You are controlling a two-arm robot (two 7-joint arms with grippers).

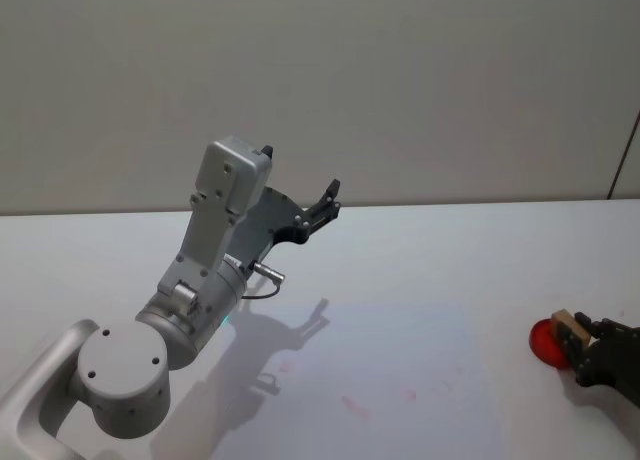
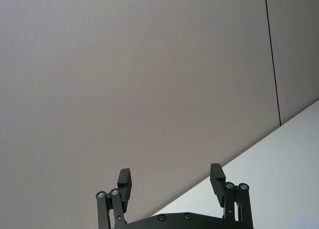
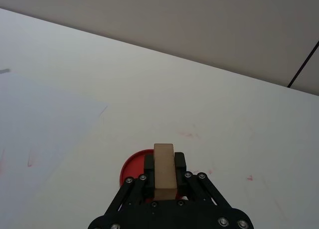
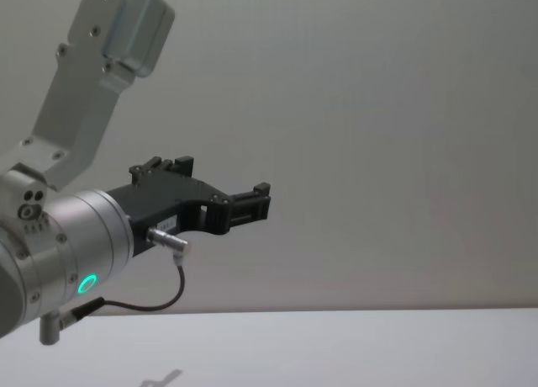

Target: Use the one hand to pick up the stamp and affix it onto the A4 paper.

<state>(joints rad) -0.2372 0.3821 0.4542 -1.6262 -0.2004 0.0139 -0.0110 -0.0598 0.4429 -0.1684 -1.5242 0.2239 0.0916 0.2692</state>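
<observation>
The right hand (image 3: 164,163) grips the stamp (image 3: 164,176) just over the red pad (image 3: 132,165). Next it should carry it to the paper (image 1: 400,370) and press down. The left gripper (image 2: 171,181) hangs up high, open.

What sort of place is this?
Probably a robot test lab: a bare white table, a plain grey wall, the right pincer gripping a wooden stamp at a red pad; the left pincer is raised and open.
</observation>
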